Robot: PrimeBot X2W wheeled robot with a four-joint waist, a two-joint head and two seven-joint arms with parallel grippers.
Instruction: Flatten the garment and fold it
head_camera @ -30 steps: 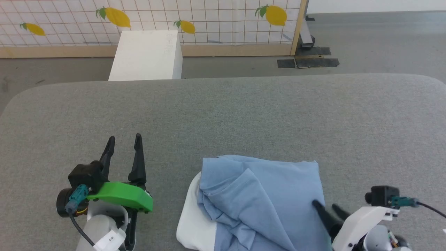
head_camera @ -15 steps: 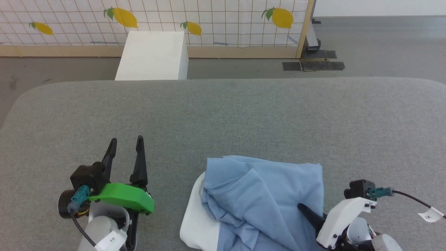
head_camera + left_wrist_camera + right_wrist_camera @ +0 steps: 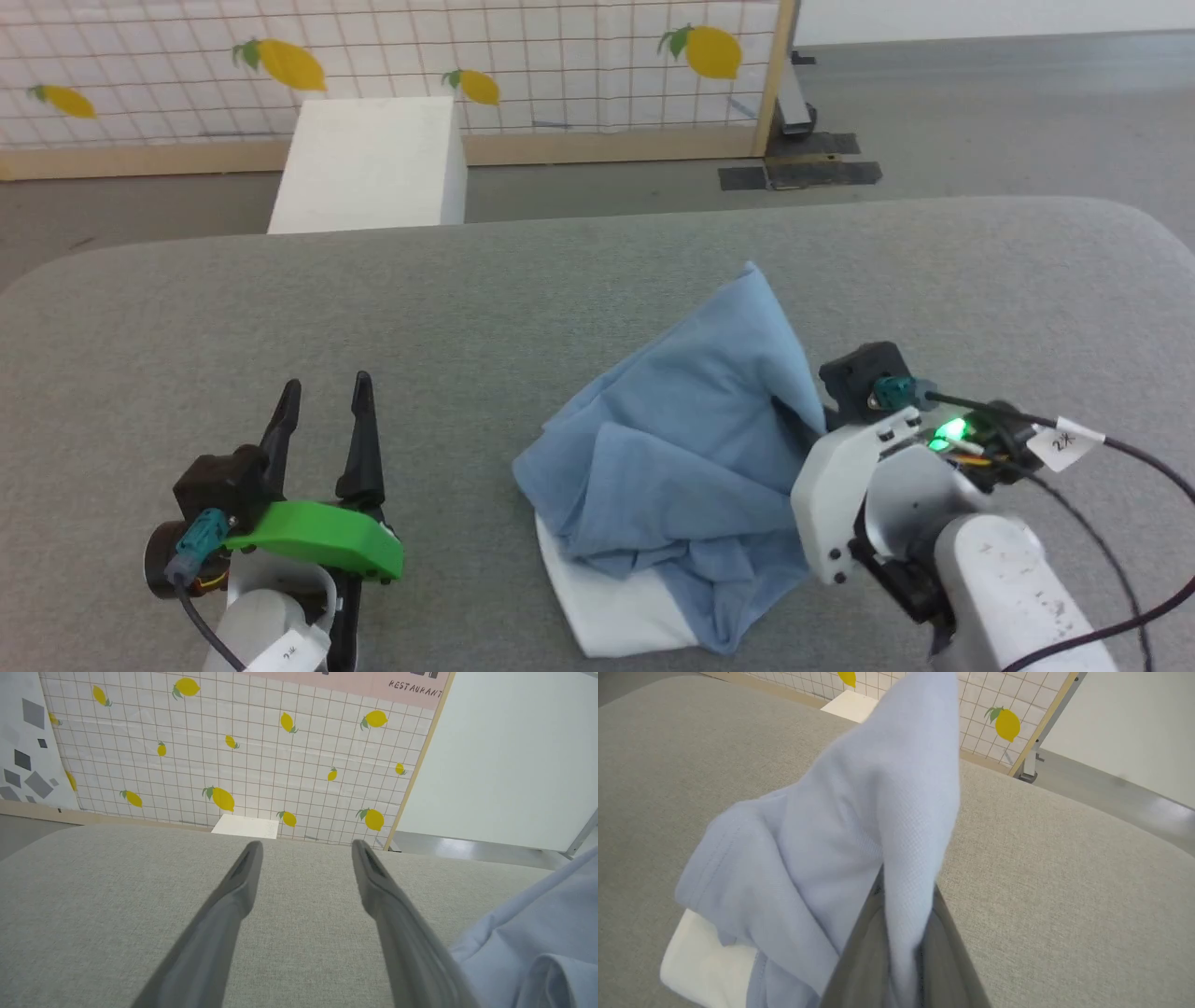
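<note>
Garment [image 3: 672,448] lies bunched on the grey table [image 3: 560,280]; your right gripper [image 3: 905,889] pinches a raised fold. Loose bulk trails leftward toward your spread, empty left gripper [image 3: 322,397], seemingly nearer the free edge, though folds hide it.

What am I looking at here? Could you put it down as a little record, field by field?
Surface: grey padded table
Item: crumpled light blue shirt, white patch at its near edge
Right hand: shut on a fold of the shirt, holding it up in a peak
Left hand: open, empty, left of the shirt
Folding: not begun; shirt not flat
</note>
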